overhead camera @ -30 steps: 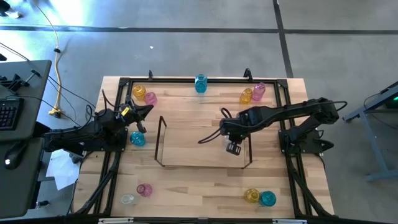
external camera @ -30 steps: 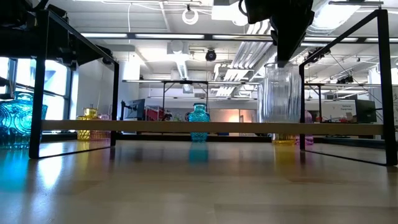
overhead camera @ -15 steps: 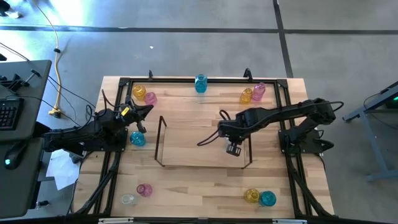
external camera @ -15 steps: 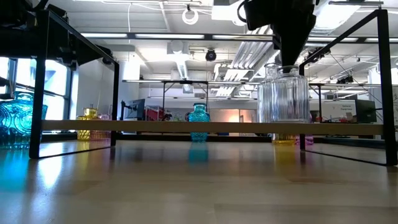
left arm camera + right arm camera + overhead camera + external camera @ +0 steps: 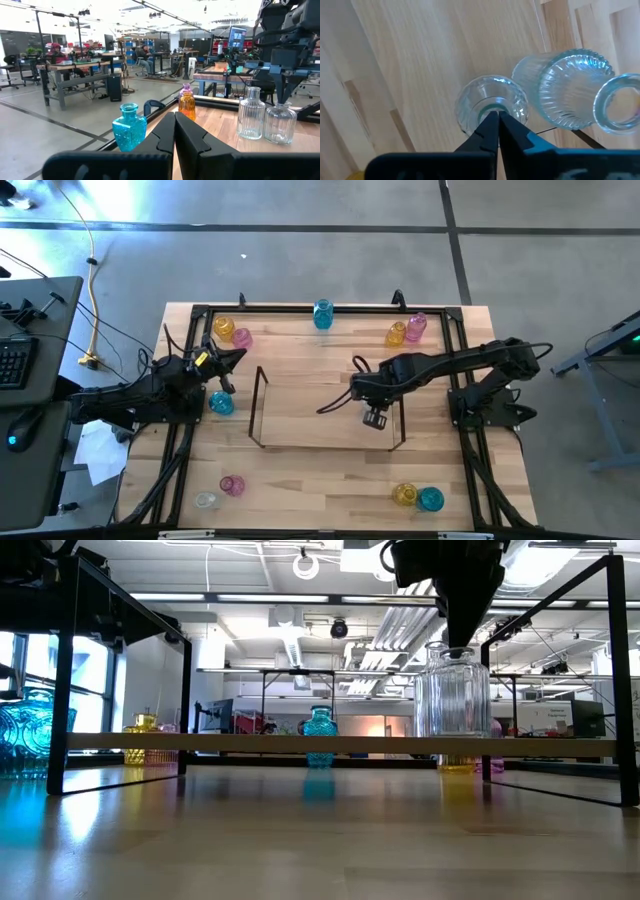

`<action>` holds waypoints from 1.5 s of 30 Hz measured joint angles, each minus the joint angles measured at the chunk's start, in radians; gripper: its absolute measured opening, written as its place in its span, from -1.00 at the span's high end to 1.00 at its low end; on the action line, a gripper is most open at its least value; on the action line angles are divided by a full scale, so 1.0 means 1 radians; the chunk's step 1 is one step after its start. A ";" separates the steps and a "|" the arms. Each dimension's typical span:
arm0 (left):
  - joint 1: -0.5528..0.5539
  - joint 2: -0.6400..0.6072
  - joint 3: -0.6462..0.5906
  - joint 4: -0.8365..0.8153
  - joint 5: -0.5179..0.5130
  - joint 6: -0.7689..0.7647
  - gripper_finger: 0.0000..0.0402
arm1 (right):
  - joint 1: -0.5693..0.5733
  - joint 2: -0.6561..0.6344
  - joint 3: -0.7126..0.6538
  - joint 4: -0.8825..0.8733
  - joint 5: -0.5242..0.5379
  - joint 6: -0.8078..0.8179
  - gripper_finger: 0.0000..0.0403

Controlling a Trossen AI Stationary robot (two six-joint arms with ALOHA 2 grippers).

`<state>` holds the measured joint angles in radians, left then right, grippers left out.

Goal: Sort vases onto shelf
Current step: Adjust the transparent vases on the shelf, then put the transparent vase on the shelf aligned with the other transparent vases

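Note:
The shelf (image 5: 258, 406) stands mid-table, its flat top showing as a pale band (image 5: 300, 743) in the low view. My right gripper (image 5: 375, 418) hangs over the shelf's right end, shut on a squat clear vase (image 5: 492, 106). That vase's base is level with the shelf top (image 5: 468, 700). A taller clear vase (image 5: 567, 87) stands right beside it on the shelf. My left gripper (image 5: 175, 120) waits shut at the table's left (image 5: 228, 364), next to a teal vase (image 5: 221, 402) on the table. My right gripper comes from above, pointing steeply down, with its fingertips (image 5: 496, 120) meeting at the rim of the clear vase's mouth (image 5: 487, 106). Whether one finger is inside the neck cannot be told. The vase is upright below the fingers, its bottom at the shelf top (image 5: 280, 141).
Loose vases stand around the table: yellow (image 5: 223, 327) and pink (image 5: 242, 337) far left, teal (image 5: 322, 313) far middle, yellow (image 5: 396, 334) and pink (image 5: 416, 326) far right, pink (image 5: 232, 485) and clear (image 5: 206, 500) near left, yellow (image 5: 404, 494) and teal (image 5: 430, 499) near right. A black frame (image 5: 300, 308) borders the table.
In the low view the held clear vase has shifted slightly toward the table's right. It now shows beside the taller clear vase rather than in line with it. My right gripper has stayed over the shelf's right end.

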<state>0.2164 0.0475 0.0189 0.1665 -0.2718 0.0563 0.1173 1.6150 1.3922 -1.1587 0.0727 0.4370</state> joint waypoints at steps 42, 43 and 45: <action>0.000 0.000 0.000 -0.002 0.000 0.000 1.00 | -0.005 -0.001 0.076 -0.056 0.009 -0.004 0.99; 0.000 0.000 0.000 -0.003 0.000 0.000 1.00 | -0.005 -0.001 0.086 -0.058 0.009 -0.013 0.99; 0.000 0.000 0.000 -0.003 0.000 0.000 1.00 | 0.000 -0.002 0.100 -0.054 0.010 -0.036 0.99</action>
<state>0.2161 0.0475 0.0189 0.1631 -0.2718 0.0563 0.1173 1.6135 1.4917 -1.2129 0.0826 0.4005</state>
